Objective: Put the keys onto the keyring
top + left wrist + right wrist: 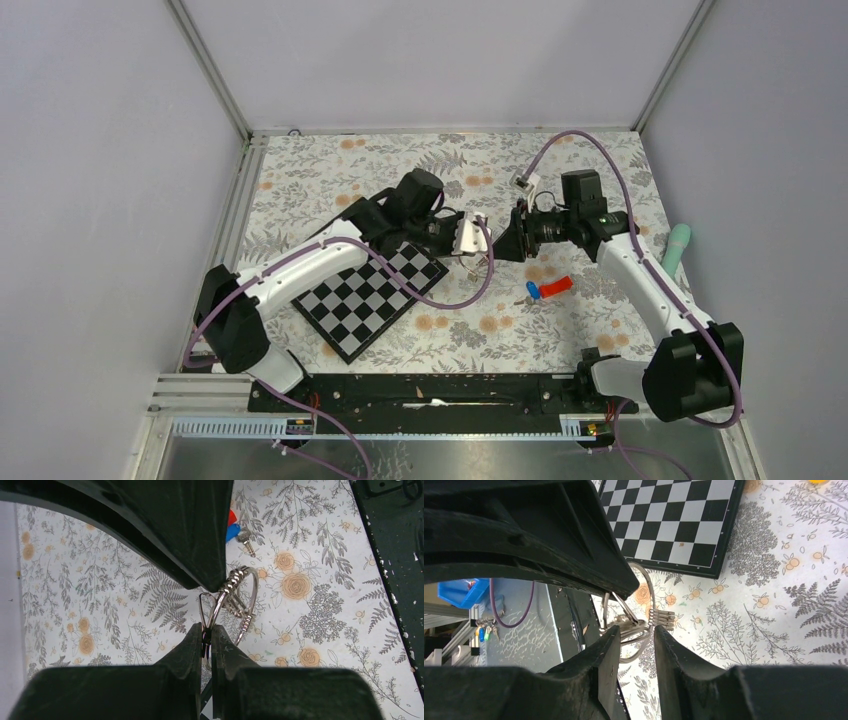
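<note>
The keyring (234, 584), a thin silver wire ring with coiled sections, hangs in the air between both grippers. My left gripper (206, 631) is shut on its wire; in the top view this gripper (476, 243) is just right of the chessboard. My right gripper (634, 632) is open, one finger on each side of the ring (663, 618), tip to tip with the left one (503, 243). A silver key with a blue cap (533, 291) lies on the cloth below the right gripper, next to a red piece (558, 286). It also shows in the left wrist view (245, 539). No gold-headed key is in view.
A black-and-white chessboard (370, 295) lies under the left arm and shows in the right wrist view (674, 520). A teal object (677, 250) lies at the table's right edge. Grey walls close in the floral cloth on three sides.
</note>
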### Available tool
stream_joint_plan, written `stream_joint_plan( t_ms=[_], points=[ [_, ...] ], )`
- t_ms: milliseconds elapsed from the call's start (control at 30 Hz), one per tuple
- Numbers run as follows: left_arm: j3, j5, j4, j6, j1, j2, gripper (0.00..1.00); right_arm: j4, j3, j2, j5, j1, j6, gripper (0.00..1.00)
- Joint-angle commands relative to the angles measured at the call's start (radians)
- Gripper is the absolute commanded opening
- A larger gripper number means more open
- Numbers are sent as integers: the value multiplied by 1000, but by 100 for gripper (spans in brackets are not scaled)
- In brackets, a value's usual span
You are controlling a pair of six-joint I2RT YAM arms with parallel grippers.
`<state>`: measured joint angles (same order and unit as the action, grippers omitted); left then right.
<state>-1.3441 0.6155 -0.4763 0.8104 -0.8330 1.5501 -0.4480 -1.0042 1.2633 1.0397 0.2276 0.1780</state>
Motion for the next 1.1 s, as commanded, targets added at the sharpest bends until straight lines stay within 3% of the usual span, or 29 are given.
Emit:
stream_joint_plan(
  t_ms=[0,733,1067],
  points=[
    [-54,34,47,-21,-2,-24,0,44,25,-4,32,16,5,38],
    [-30,76,73,-33,-3,-9,0,90,9,35,92,29,-35,37],
    [-7,61,87,-32,3,-17,0,45,-2,8,86,29,1,10]
  ],
)
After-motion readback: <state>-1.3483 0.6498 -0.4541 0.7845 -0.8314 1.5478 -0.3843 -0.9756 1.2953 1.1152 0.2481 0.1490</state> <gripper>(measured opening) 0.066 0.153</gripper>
